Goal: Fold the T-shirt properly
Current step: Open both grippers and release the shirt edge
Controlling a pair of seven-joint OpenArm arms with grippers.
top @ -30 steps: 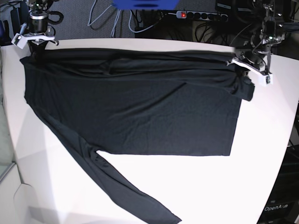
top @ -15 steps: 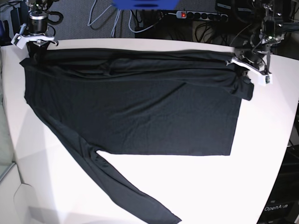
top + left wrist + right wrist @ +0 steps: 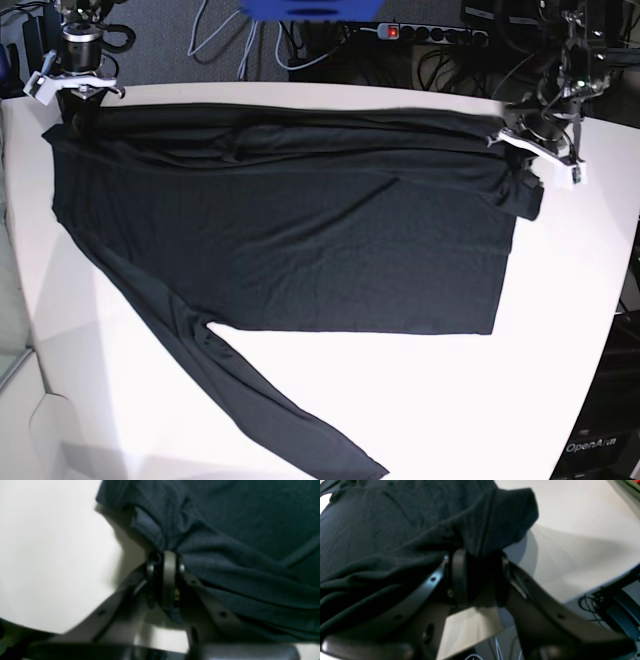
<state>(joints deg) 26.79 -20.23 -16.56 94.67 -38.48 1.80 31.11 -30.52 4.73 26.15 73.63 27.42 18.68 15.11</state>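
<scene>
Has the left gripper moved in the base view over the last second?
Yes, slightly: the left gripper has shifted right and down, toward the table's near edge, drawing the T-shirt corner with it.

I count one garment: a plain black long-sleeved T-shirt point(image 3: 290, 230) of soft matte knit, spread over one white desk point(image 3: 560, 330). I have two hands on it: my left hand point(image 3: 535, 150) at the desk's far right corner and my right hand point(image 3: 75, 95) at its far left corner. Behind the far edge lies one black power strip point(image 3: 430, 33) with one red switch.
</scene>
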